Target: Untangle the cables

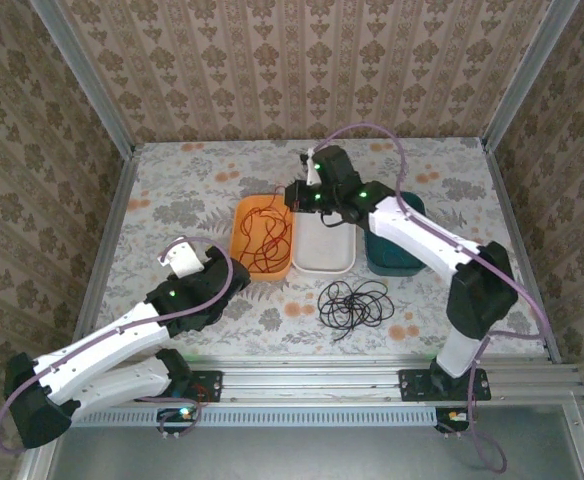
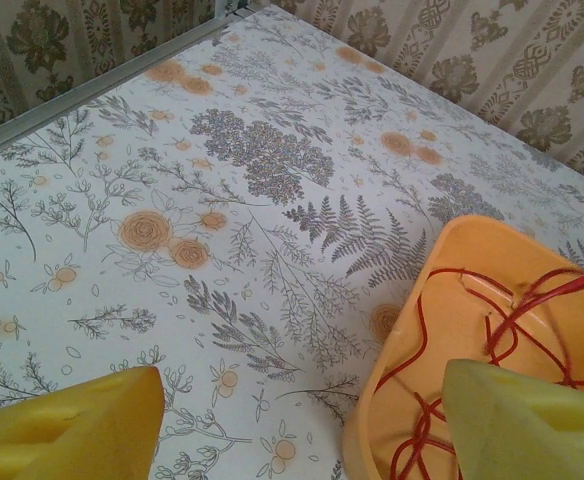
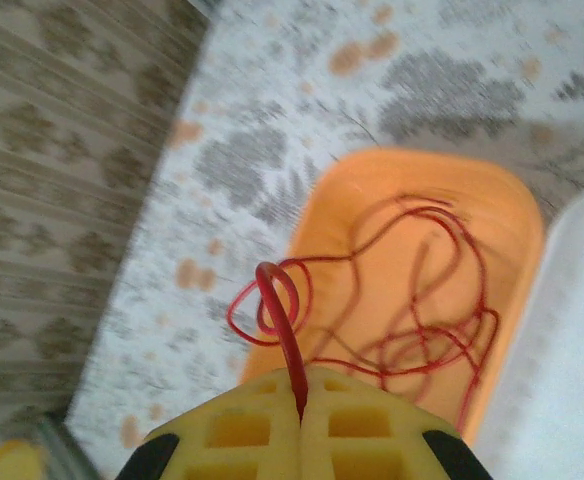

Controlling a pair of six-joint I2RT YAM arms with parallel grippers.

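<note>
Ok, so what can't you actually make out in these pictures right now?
Top view: the right arm hides most of the teal tray.
Right wrist view: motion blur smears the loops of the red cable.
Left wrist view: the frame edge cuts off part of the orange tray.
Top view: crossings in the black cable are too small.

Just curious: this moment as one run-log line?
right gripper: shut on red cable | left gripper: open | black cable: on table

Floral-patterned desk [image 1: 192, 180], mid-frame: orange tray [image 1: 240, 240], white tray [image 1: 324, 250], teal tray [image 1: 382, 258] side by side. Below them, a black cable coil [image 1: 355, 305] lies loose.
</note>
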